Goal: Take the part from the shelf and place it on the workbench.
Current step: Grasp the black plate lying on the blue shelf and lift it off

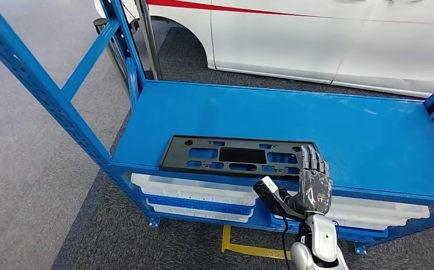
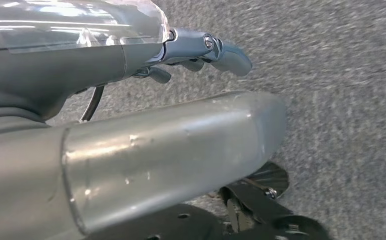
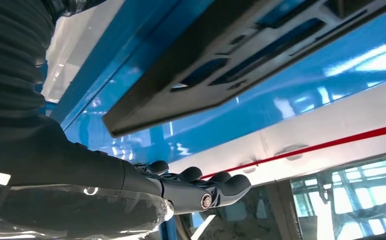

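A flat black part (image 1: 234,156) with several cutouts lies near the front edge of the blue shelf (image 1: 293,107). My right hand (image 1: 314,183) is at the part's right end, its fingers (image 1: 310,159) stretched out straight over that corner. In the right wrist view the part (image 3: 221,55) lies on the shelf surface (image 3: 261,115), and a strip of blue shows between it and the straight fingers of my right hand (image 3: 196,187), which hold nothing. My left hand (image 2: 201,50) hangs over grey carpet with nothing in it.
Blue uprights (image 1: 40,84) frame the shelf on the left, and another stands at the right end. White and blue trays (image 1: 195,191) sit on the level below. A white car (image 1: 327,34) stands close behind. A yellow floor mark (image 1: 242,246) lies in front.
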### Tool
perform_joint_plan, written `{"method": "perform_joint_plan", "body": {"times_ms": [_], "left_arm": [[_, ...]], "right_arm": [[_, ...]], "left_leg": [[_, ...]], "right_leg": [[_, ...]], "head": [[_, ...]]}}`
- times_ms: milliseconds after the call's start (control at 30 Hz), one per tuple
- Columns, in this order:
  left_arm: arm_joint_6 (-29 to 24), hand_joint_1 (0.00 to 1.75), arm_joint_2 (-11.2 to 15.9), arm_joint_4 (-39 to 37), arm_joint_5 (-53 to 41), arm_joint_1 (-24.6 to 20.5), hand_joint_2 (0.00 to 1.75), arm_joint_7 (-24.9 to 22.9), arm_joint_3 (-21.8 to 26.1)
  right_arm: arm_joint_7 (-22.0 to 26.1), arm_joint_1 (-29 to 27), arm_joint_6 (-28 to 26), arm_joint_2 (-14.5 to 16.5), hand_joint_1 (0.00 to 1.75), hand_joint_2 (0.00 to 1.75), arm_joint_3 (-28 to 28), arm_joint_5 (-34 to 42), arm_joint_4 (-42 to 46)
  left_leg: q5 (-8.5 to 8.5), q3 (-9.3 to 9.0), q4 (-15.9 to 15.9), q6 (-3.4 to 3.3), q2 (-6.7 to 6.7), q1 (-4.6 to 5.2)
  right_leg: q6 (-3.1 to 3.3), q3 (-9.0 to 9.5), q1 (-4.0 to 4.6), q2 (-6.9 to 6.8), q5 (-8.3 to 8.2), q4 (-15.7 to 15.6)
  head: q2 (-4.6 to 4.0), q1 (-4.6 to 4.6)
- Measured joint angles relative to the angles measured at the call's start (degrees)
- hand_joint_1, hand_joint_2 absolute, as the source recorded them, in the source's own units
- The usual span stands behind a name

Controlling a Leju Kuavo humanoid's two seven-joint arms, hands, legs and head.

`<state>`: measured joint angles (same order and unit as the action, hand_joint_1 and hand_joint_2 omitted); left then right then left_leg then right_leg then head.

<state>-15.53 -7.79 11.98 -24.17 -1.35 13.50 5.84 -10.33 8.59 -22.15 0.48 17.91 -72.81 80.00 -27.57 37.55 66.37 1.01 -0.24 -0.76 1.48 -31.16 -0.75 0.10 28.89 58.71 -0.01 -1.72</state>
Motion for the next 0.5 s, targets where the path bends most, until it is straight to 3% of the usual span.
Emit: {"method": "perform_joint_plan", "body": {"times_ms": [67,167,233,267,367,400,433,500], "left_arm": [[0.0,0.0,0.02,0.0,-0.06,-0.09,0.0,-0.06,-0.03],[0.02,0.0,0.01,0.0,-0.17,-0.31,0.0,-0.15,-0.09],[0.02,0.0,0.01,0.0,-0.22,-0.26,0.0,-0.26,-0.11],[0.02,0.0,0.01,0.0,-0.25,-0.27,0.0,-0.31,-0.12],[0.02,0.0,0.01,0.0,-0.36,-0.38,0.0,-0.46,-0.14],[0.04,0.0,0.01,0.0,-0.37,-0.38,0.0,-0.54,-0.14],[0.07,0.0,0.01,0.0,-0.39,-0.39,0.0,-0.62,-0.15],[0.18,0.0,0.0,0.0,-0.46,-0.46,0.0,-0.82,-0.15]], "right_arm": [[0.1,0.34,0.1,0.23,0.0,1.75,0.01,-0.03,-0.31],[0.18,0.61,0.27,0.49,0.0,1.75,0.01,-0.06,-0.56],[0.2,0.79,0.3,0.65,0.0,1.75,0.01,-0.06,-0.61],[0.2,0.89,0.31,0.68,0.0,1.75,0.01,-0.06,-0.63],[0.19,0.94,0.45,0.68,0.0,1.75,0.01,-0.06,-0.97],[0.19,0.96,0.58,0.69,0.0,1.75,0.01,-0.05,-1.14],[0.19,1.06,0.79,0.71,0.0,1.75,0.01,-0.04,-1.28],[0.19,1.5,1.33,0.85,0.0,1.75,0.01,-0.01,-1.46]], "left_leg": [[2.1,-2.48,-5.69,-0.52,0.01,0.23],[1.62,-3.16,-7.42,-1.45,-0.06,0.31],[1.58,-3.79,-8.15,-2.22,-0.03,0.06],[1.52,-4.18,-8.48,-2.61,0.01,-0.06],[0.92,-4.96,-8.63,-3.19,0.02,0.01],[0.64,-5.3,-8.62,-3.19,-0.02,0.02],[0.35,-5.73,-8.61,-3.12,-0.07,0.02],[-0.42,-6.7,-8.55,-2.78,-0.13,0.01]], "right_leg": [[-0.52,0.39,0.2,0.08,0.57,0.16],[-1.26,0.41,0.39,0.03,0.88,-0.06],[-1.74,0.01,0.33,-0.04,1.93,1.42],[-1.97,-1.12,0.26,-0.05,3.13,3.85],[-2.43,-7.39,0.01,-0.07,6.53,14.5],[-2.51,-8.76,-0.05,-0.08,6.09,15.99],[-2.51,-9.1,-0.09,-0.08,4.52,15.36],[-2.22,-7.03,-0.11,-0.09,-0.61,8.72]], "head": [[0.01,0.0],[0.0,0.02],[0.0,0.06],[-0.01,0.08],[-0.01,0.11],[-0.01,0.11],[0.0,0.11],[0.0,0.12]]}}
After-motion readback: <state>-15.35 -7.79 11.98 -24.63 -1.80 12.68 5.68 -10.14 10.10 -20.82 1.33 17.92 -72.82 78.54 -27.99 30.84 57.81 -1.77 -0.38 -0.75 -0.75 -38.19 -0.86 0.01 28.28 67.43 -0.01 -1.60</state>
